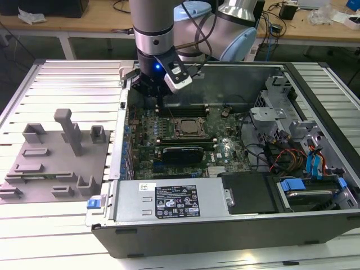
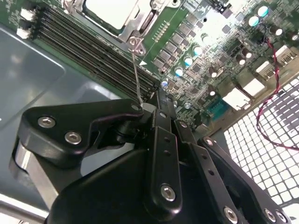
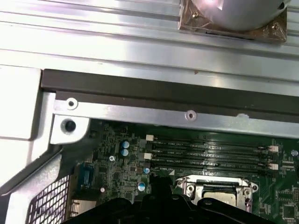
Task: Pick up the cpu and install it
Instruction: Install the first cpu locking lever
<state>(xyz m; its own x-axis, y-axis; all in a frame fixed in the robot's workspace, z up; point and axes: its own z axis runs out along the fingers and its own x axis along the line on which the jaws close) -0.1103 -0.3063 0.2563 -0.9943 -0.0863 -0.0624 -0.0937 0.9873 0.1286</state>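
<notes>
1. Right at the wrist, the black jointed metal gripper (image 2: 156,100) is showing its fingers drawn together with no gap in the second wrist view. A thin silver wire lever (image 2: 136,70) is running up to their tip, but I cannot tell whether they are pinching it. They are carrying no chip.
2. Just beyond, the flat square cpu with its silvery-grey metal top (image 2: 110,11) is lying inside the metal socket frame (image 2: 135,28), beside the long black memory slots (image 2: 93,51).
3. Judging the risk, the tip is working very near the lever and the slots. A sideways slip could be bending the wire or scraping the green motherboard (image 2: 205,56). If the chip is sitting slightly askew, closing the frame on it could be damaging the contacts beneath.
4. Farther out, the first wrist view is giving the cpu (image 3: 219,193) squarely, and the case's grey steel wall (image 3: 140,112) behind it, which the second wrist view is missing.
5. Farthest, the exterior view is placing the gripper (image 1: 159,95) over the open black computer case (image 1: 225,230), with grey plastic fixture blocks (image 1: 56,157) lying well apart towards the exterior view's left.
</notes>
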